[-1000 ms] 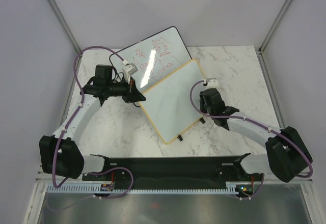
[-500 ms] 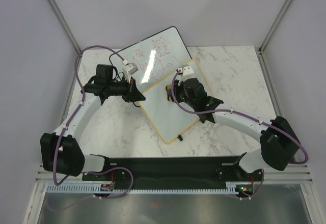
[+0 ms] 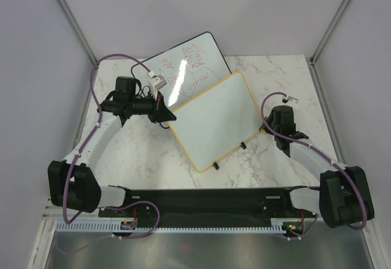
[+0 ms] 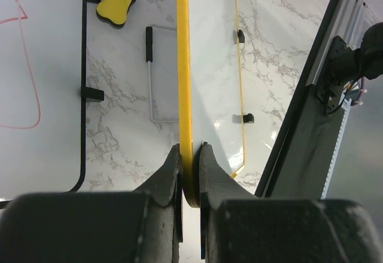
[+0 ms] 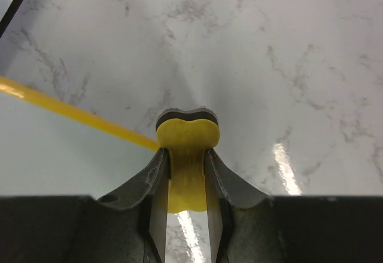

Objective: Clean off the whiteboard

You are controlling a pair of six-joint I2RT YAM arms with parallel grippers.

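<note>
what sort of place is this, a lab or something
Probably a robot lab test cell: marble-look table boxed in by plain grey panels, left arm and right arm mounted at its near edge.

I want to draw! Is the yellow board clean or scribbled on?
Clean: the yellow-framed whiteboard shows plain white, no marks, from above.

The left arm reaches from its base toward 12 o'clock, forearm bent toward 3 o'clock, and the left gripper (image 3: 164, 111) is clamped on the yellow edge of the whiteboard (image 4: 185, 66). The right arm stretches toward 10 o'clock, and the right gripper (image 5: 187, 155) pinches a yellow eraser (image 5: 187, 132).
</note>
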